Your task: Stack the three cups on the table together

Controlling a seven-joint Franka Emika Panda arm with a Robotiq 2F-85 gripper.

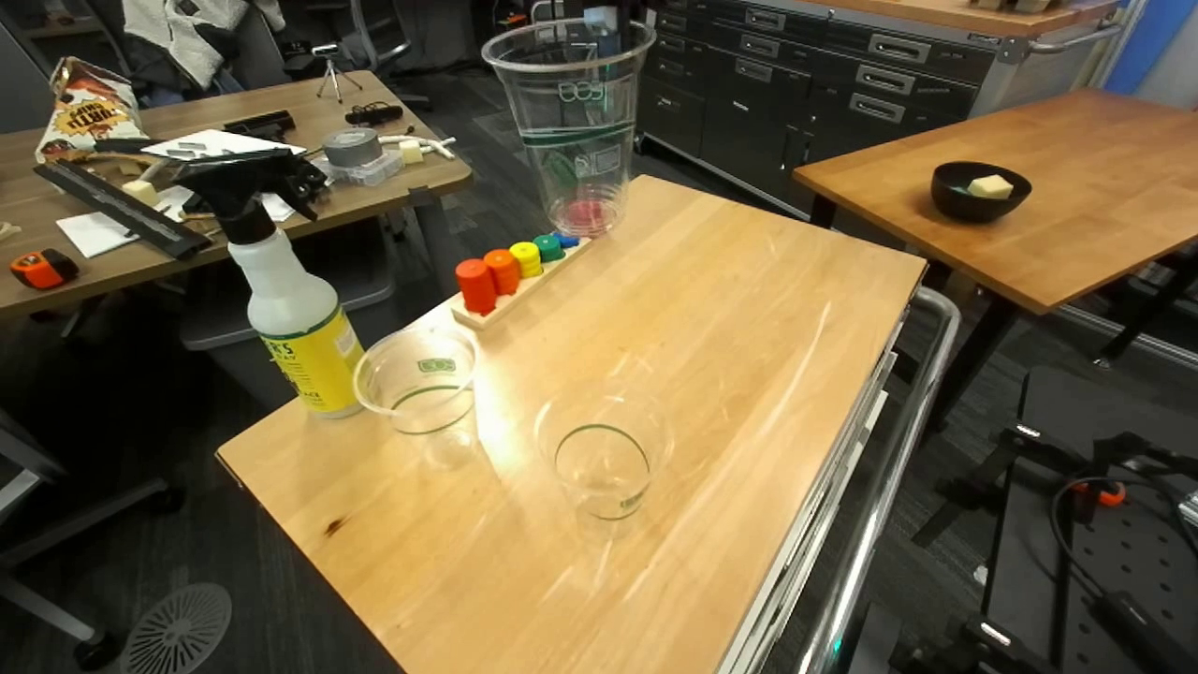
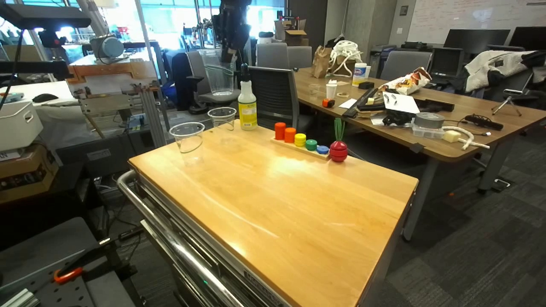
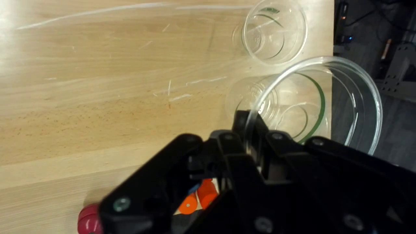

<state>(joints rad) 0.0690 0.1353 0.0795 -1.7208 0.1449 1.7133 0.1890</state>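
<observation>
Holding a clear, tapered plastic tumbler (image 2: pixel 219 76) aloft, mouth up: black gripper (image 2: pixel 230 55), closed on its side. In an exterior view it shows left of a yellow-labelled white spray bottle (image 2: pixel 248 108). Second clear tumbler (image 1: pixel 416 374) stands just beside the bottle on the light-wood table (image 1: pixel 721 309); third clear tumbler (image 1: pixel 604 459), farther from the bottle. Near the bottle, row of red-to-blue round blocks (image 1: pixel 527 259); farther, a red ball (image 2: pixel 338 152).

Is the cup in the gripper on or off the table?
Off: in an exterior view, the held cup hangs in midair, clear of the tabletop.
</observation>
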